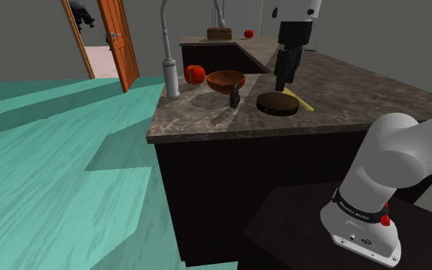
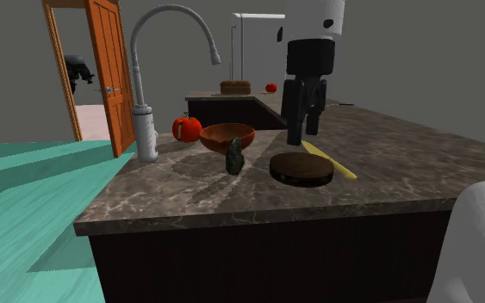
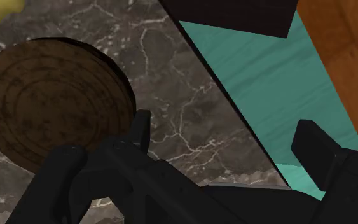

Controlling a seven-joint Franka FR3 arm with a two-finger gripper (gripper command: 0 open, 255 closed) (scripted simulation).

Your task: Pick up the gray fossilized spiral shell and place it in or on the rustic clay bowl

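The grey spiral shell stands on the marble counter just in front of the brown clay bowl, nearly touching it. My black gripper hangs above the counter, off to the shoulder view's right of the shell, over the back edge of a dark round wooden disc. Its fingers stand apart with nothing between them. The bowl looks empty.
A red tomato sits beside the bowl, next to a tall grey faucet. A yellow strip lies by the disc. The counter edge drops to teal floor. An orange door stands behind.
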